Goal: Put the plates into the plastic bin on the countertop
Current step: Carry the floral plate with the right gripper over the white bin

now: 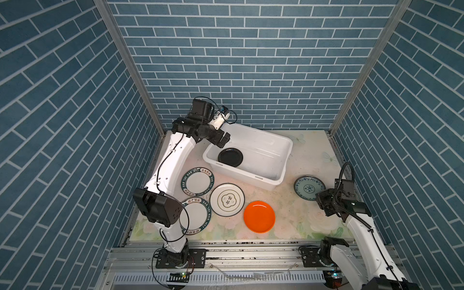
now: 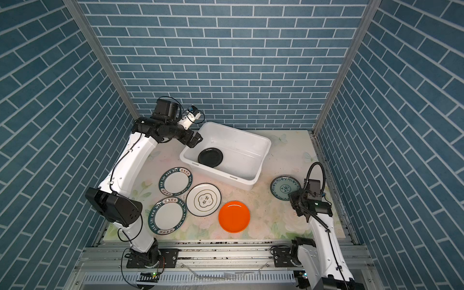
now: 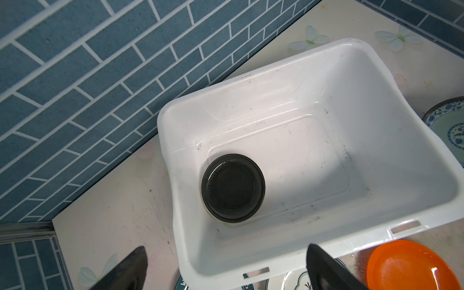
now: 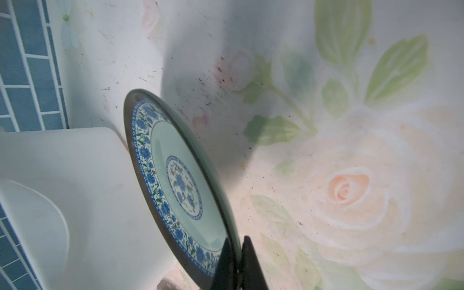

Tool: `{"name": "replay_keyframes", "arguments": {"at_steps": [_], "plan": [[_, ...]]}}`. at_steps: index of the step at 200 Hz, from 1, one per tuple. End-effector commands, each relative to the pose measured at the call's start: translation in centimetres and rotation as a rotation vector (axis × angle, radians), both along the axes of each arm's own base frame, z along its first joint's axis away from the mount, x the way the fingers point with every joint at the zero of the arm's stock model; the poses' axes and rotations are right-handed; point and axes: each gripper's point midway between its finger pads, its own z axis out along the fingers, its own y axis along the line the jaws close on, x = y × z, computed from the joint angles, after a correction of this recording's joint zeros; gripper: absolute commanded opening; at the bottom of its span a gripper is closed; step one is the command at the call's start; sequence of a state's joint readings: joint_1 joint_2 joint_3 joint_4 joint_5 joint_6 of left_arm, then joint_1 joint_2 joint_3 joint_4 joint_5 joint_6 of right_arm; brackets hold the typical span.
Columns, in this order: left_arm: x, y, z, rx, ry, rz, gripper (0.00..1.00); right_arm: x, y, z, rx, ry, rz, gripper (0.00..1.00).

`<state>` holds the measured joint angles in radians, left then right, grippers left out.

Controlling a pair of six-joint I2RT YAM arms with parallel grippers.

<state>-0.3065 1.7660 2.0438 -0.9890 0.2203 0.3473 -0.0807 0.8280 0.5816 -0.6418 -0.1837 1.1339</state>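
Glossy plastic bin (image 3: 391, 120), shiny black plate (image 3: 233, 188), v. glossy orange plate (image 1: 259, 216), matt scuffed countertop (image 1: 308, 160)

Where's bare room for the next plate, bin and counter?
Floor of the plastic bin is free right of the black plate. The countertop is bare between orange plate and blue-green plate. Crowded: two lettered plates, gold-motif plate and the orange plate, left front.

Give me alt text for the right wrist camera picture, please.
The right gripper is shut on the rim of a round blue-green patterned plate, beside the white plastic bin, with the cream flower-printed countertop behind it.
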Motion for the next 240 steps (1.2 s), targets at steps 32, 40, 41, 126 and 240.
{"name": "replay_keyframes", "arguments": {"at_steps": [32, 40, 41, 126, 240], "plan": [[0.5, -0.2, 0.5, -0.002, -0.019, 0.01, 1.0, 2.1, -0.7, 4.7, -0.119, -0.062, 0.128, 0.0], [0.5, -0.2, 0.6, -0.003, -0.021, 0.013, 1.0, 2.5, -0.8, 5.3, -0.13, -0.072, 0.142, 0.0], [0.5, -0.2, 0.5, -0.003, -0.02, 0.013, 1.0, 2.5, -0.8, 5.4, -0.132, -0.073, 0.144, 0.0], [0.6, 0.4, 0.6, 0.018, -0.031, 0.039, 1.0, 5.7, -0.8, 10.0, -0.176, -0.17, 0.203, 0.0], [0.2, 1.2, 0.0, 0.048, -0.026, 0.06, 1.0, 10.8, 0.0, 13.5, -0.202, -0.265, 0.321, 0.0]]}}
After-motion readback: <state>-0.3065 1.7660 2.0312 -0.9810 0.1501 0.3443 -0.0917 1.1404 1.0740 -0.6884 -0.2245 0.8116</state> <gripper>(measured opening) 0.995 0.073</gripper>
